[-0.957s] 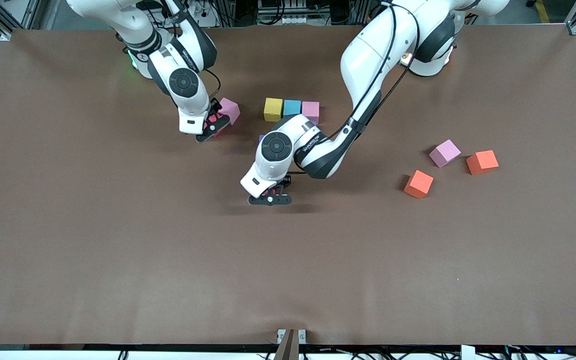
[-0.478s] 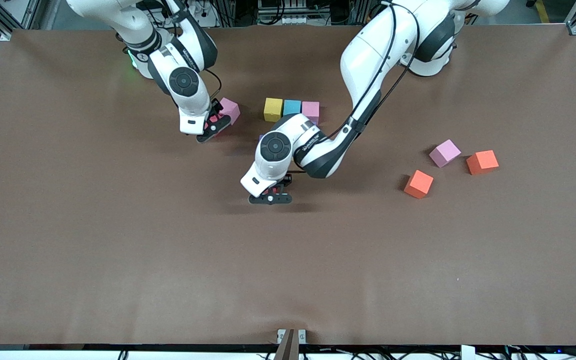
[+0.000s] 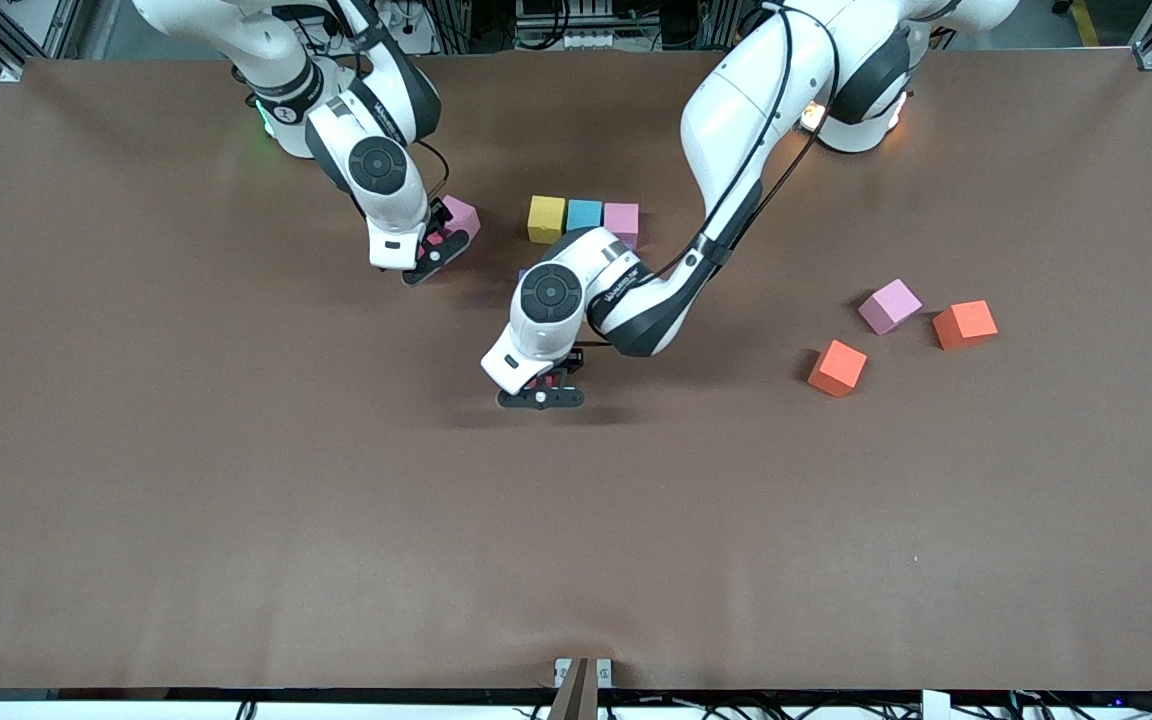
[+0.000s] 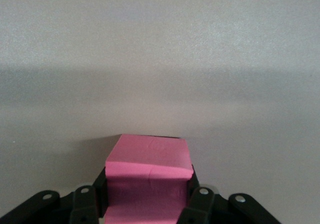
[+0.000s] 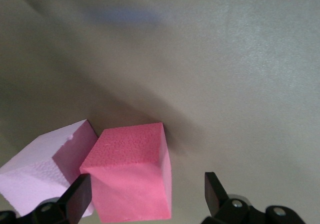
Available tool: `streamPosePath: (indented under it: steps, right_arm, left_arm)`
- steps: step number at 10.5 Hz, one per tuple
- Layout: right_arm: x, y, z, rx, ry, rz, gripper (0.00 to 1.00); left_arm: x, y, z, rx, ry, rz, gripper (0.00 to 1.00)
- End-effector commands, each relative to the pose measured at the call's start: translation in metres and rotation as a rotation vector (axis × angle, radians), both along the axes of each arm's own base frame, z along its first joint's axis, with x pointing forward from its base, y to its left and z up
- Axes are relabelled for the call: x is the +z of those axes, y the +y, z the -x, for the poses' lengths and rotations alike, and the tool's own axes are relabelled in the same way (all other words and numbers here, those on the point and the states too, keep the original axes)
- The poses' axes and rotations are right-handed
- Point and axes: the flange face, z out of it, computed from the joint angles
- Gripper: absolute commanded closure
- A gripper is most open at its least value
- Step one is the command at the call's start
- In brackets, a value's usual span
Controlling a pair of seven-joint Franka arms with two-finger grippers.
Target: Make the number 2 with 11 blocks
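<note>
Left tool sitting low at frame centre, clamping hot-pink block between fingers. Right tool in upper part of frame, toward right arm's end of counter, gaping wide around second hot-pink block, light-pink block touching beside it. Yellow, blue, pink blocks forming row just above centre. Two orange blocks and one pink block lying loose toward left arm's end.
</note>
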Motion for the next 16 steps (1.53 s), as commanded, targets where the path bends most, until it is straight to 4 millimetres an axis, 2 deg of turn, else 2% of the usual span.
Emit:
streamPosePath:
  steps: [1, 5, 10, 12, 16]
  right_arm:
    - [-0.001, 0.005, 0.003, -0.031, -0.013, 0.007, 0.0]
    - [-0.001, 0.007, 0.006, -0.033, -0.006, 0.014, 0.0]
    - [0.0, 0.013, 0.012, -0.053, -0.009, 0.022, 0.0]
    - [0.001, 0.017, 0.019, -0.073, 0.004, 0.048, 0.0]
    - [0.002, 0.018, 0.021, -0.071, 0.006, 0.051, 0.0]
  left_arm:
    - [-0.004, -0.004, 0.002, 0.0, -0.013, 0.014, 1.0]
    - [-0.011, -0.011, 0.01, -0.007, -0.022, 0.024, 1.0]
    - [-0.014, -0.01, 0.013, -0.017, -0.017, 0.011, 1.0]
    - [-0.012, -0.008, 0.011, -0.014, -0.017, 0.009, 0.96]
    - [-0.015, 0.001, 0.008, -0.046, -0.016, -0.055, 0.96]
